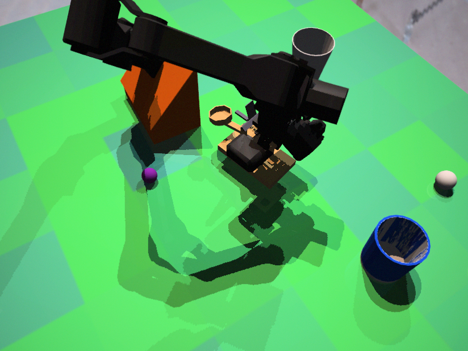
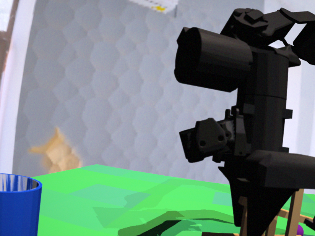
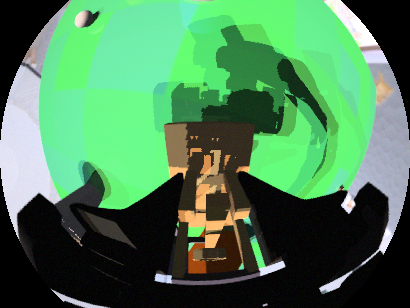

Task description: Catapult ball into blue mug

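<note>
The wooden catapult stands mid-scene. Its round cup is empty and points toward the orange block. My gripper points down over it and is shut on the catapult, with one finger on each side of its frame. The arm and fingers hide much of the contact. A purple ball lies on the floor left of the catapult in the top view. The blue mug stands upright at lower right there, with no ball visible inside.
An orange angular block stands beyond the catapult's cup. A grey cup stands behind the arm in the top view. A white ball lies at far right there, beyond the blue mug.
</note>
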Robot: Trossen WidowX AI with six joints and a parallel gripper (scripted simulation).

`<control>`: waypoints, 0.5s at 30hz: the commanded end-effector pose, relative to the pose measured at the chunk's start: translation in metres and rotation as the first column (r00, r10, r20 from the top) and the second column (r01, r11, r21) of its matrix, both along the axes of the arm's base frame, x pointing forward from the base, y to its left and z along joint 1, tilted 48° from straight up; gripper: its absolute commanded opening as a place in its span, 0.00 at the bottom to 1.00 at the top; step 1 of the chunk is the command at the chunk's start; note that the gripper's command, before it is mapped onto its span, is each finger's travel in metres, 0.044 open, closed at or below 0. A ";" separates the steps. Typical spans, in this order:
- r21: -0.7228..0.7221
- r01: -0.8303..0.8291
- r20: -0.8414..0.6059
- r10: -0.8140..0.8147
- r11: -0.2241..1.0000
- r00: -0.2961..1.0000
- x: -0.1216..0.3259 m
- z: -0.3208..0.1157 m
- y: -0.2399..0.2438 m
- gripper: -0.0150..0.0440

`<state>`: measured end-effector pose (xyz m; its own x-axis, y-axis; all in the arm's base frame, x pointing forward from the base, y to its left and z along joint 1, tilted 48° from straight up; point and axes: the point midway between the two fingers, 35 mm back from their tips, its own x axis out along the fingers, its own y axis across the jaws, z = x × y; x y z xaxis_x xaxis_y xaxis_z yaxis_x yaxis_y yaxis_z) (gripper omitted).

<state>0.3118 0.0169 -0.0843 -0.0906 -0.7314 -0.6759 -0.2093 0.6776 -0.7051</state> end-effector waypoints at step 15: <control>-0.001 -0.010 -0.002 0.010 1.000 1.000 -0.001 -0.019 -0.020 0.25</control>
<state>0.3101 -0.0011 -0.1010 -0.0925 -0.7312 -0.6759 -0.2101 0.6778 -0.7046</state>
